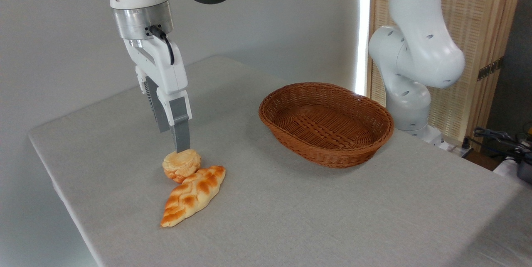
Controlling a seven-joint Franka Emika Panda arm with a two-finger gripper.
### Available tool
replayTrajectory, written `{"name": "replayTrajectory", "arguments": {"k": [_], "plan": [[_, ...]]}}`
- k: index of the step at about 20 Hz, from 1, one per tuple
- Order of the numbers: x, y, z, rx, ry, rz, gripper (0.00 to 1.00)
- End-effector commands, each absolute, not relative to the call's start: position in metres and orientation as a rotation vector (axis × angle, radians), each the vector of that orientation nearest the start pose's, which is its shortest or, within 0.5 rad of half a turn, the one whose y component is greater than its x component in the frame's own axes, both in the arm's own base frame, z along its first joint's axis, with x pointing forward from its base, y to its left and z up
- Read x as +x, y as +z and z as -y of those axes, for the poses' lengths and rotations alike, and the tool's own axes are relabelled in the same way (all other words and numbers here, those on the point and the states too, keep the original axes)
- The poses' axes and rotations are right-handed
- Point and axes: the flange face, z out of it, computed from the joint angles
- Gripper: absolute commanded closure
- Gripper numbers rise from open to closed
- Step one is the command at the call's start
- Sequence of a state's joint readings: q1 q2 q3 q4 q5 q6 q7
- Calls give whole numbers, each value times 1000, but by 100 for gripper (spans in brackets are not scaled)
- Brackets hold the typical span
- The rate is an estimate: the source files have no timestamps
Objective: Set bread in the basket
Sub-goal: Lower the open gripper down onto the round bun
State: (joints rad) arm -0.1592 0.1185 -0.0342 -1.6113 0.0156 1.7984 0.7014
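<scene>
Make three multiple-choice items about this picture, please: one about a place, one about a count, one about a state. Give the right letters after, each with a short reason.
1. Where does the round bun lie?
A. inside the basket
B. on the table, against the braided loaf
C. on the floor

2. How many pieces of bread are in view?
A. one
B. two
C. four

3. What is in the basket?
A. nothing
B. the braided loaf
C. a cloth

Key:
1 B: the bun sits on the grey table, its lower right side meeting the tip of the braided loaf, directly under the gripper.
2 B: only the bun and the loaf show.
3 A: the bare woven bottom of the basket is visible all over.
</scene>
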Motion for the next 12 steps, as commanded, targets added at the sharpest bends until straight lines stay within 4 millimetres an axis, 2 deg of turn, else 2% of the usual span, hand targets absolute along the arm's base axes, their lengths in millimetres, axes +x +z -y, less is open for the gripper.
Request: {"name": "replayTrajectory", "arguments": {"k": [1,5,8,12], "plan": [[593,555,124,-2793,-83,-1344,0],[595,538,153,-2757,-121,-1418,0],[591,504,169,-2732,-163,-1458,0],[581,470,185,-2714,-122,-1519,0]]}}
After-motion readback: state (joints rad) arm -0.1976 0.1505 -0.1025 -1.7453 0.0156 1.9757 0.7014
